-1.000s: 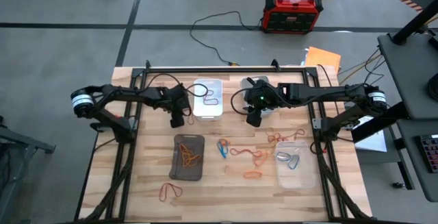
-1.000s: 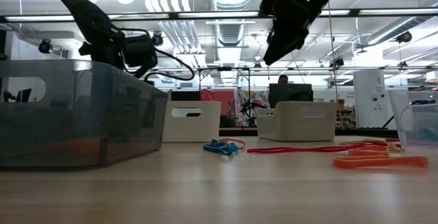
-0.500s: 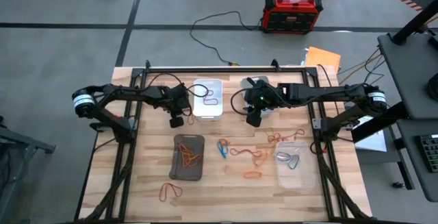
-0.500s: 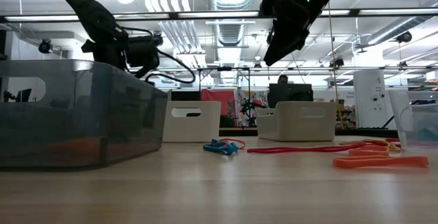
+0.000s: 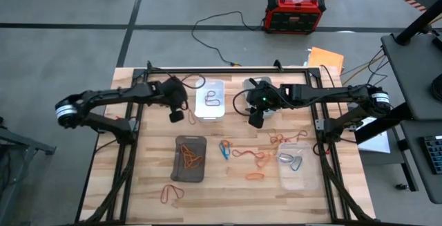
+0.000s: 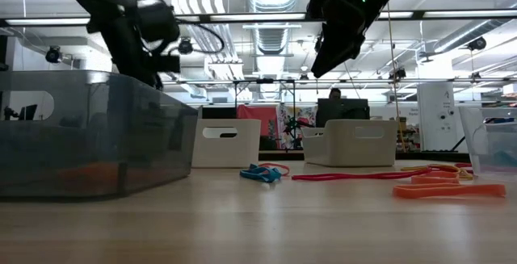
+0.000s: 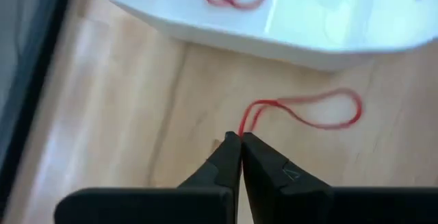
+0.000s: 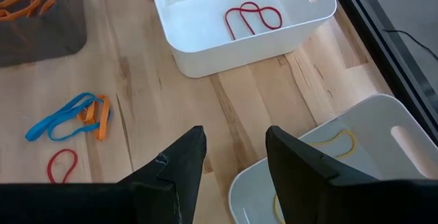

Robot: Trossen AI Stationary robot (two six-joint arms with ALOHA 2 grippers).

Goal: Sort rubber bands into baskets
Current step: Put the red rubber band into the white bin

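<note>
My left gripper [image 7: 239, 138] clenched on a thin red rubber band [image 7: 308, 111] beside the white rectangular plastic basket [image 5: 210, 99], my right gripper [image 8: 233, 148] released, near it.

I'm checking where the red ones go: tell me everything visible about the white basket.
The white basket is a small rectangular tray with rounded corners, apparently smooth opaque plastic, with a slot handle in its end wall. It stands upright near the table's far edge, left of the light grey basket. A red rubber band lies looped on its floor. Just outside its wall, the left gripper, shut, pinches another red rubber band. Nothing else touches it.
</note>
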